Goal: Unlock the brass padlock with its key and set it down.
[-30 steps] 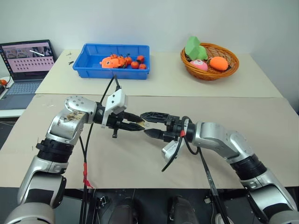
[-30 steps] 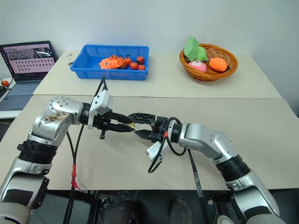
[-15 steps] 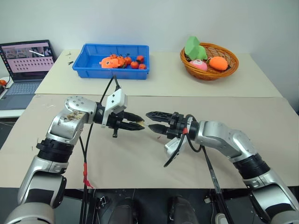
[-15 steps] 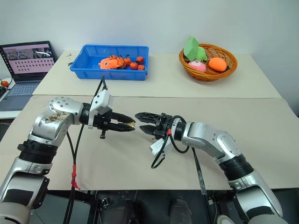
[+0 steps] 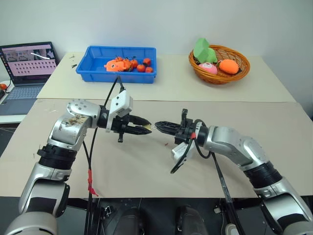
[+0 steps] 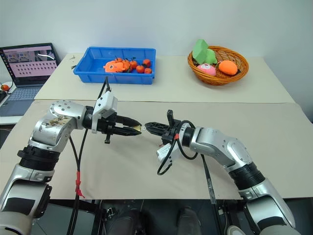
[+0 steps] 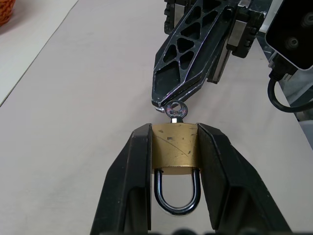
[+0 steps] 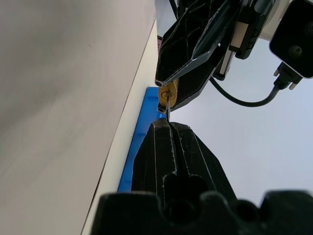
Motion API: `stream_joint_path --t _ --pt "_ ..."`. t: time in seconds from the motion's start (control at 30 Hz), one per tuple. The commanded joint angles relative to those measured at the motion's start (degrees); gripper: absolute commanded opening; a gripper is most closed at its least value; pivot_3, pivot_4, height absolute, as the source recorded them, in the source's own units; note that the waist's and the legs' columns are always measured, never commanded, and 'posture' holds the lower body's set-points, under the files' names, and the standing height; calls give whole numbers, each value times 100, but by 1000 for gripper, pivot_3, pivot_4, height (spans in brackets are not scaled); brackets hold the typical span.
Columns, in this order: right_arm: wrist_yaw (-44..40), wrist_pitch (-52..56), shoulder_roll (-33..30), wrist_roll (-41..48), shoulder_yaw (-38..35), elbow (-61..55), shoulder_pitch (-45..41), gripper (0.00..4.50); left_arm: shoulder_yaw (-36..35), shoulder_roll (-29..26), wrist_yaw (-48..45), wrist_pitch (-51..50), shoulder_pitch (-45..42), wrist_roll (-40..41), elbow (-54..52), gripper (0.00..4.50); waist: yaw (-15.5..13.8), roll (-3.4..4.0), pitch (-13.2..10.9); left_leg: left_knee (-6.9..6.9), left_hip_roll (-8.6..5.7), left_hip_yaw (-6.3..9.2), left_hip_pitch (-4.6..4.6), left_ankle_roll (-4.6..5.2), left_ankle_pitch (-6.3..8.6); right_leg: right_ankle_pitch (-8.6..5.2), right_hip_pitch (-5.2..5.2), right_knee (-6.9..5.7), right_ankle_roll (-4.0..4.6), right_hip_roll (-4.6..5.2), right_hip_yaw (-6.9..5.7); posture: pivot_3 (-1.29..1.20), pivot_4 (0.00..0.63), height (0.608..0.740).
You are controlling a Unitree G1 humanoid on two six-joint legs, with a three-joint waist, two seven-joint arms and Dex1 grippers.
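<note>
Brass shows between the left gripper's two black fingers: the padlock is clamped there by its body, held up over the table in mid-scene, with the silver shackle lying back toward the wrist and the key sticking out of the free end, pointing right.

The right gripper has changed most. A second ago its fingers stood wide apart around the left gripper's tips; half a second ago they were still wide open; now they are pressed together. Their tips meet at the key's ring head, and in the right wrist view the thin key runs from the closed tips straight into the lock. Whether the ring is truly pinched or only touched at its edge I cannot tell for sure, though the tips sit right on it.

The left gripper has kept its place and its hold throughout.

Nothing else has moved: the blue bin with orange toys at the far left, the wicker basket at the far right, and the laptop at the left edge stand as before.
</note>
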State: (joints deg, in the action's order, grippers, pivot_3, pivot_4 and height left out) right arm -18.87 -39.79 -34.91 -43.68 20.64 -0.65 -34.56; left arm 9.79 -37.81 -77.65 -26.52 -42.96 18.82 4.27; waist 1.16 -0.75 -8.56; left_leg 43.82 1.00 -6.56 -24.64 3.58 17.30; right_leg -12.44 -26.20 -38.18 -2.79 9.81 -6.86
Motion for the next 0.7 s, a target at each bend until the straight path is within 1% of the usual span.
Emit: stream_joint_path --t 0.03,0.17,0.27,0.33,0.7 --pt "47 34 84 245 -179 -362 -65 69 -39 8 36 -30 -58 66 -148 854 0 0 0 0 0 0 0 0 0 0 0 0 0 0 0 0 150 684" --pt "47 72 116 283 -193 -383 -51 69 -29 -8 51 -41 -41 82 -166 854 0 0 0 0 0 0 0 0 0 0 0 0 0 0 0 0 150 684" --pt "79 66 127 283 -215 -392 -66 808 -26 -19 54 -44 -35 91 -174 854 1 0 0 0 0 0 0 0 0 0 0 0 0 0 0 0 150 684" --pt "88 71 127 249 -222 -394 -69 1444 -26 -20 55 -50 -32 96 -179 854 -2 0 0 0 0 0 0 0 0 0 0 0 0 0 0 0 150 684" --pt "74 9 52 164 -221 -530 98 1444 -23 -12 70 -24 -59 103 -118 854 -7 0 0 0 0 0 0 0 0 0 0 1 0 0 0 0 150 684"
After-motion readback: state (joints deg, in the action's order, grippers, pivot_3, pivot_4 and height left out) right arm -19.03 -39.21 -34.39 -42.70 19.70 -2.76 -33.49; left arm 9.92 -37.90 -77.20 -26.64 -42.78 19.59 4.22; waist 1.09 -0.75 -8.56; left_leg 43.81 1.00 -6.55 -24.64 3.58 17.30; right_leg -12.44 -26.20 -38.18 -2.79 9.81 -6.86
